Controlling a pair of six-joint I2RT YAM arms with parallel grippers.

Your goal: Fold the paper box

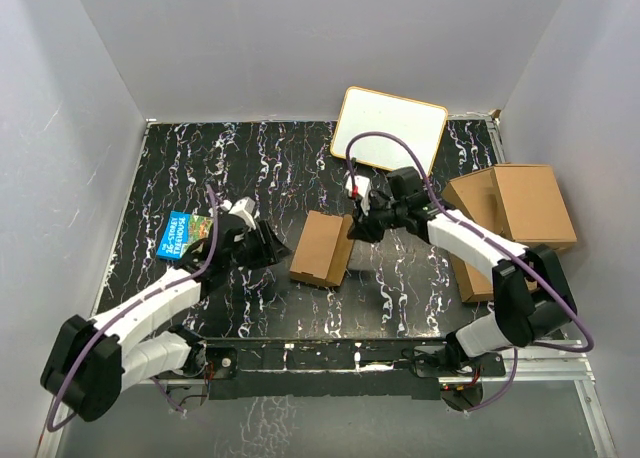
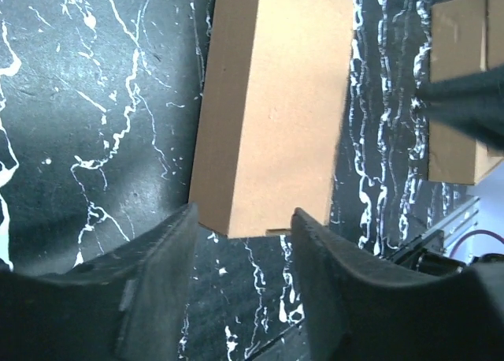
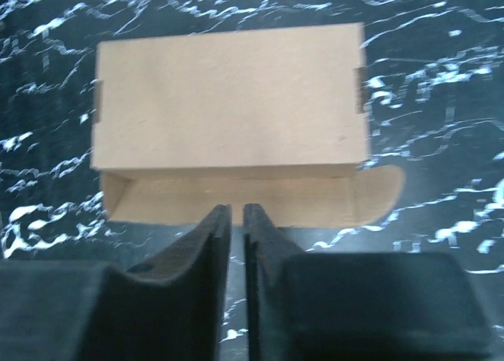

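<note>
Box (image 1: 322,248) sits on the table (image 1: 200,158) between my arms, its long side and loose flap (image 3: 315,199) lying across the right gripper (image 3: 236,211), jaws nearly closed on nothing and, I think, the nearer. Left gripper (image 2: 244,213) hangs half open and empty just off one short end

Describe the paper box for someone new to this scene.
On the black marbled table, look midway between left gripper and right gripper. The paper box is the small brown carton lying alone, unlike the bigger brown boxes stacked far right.
</note>
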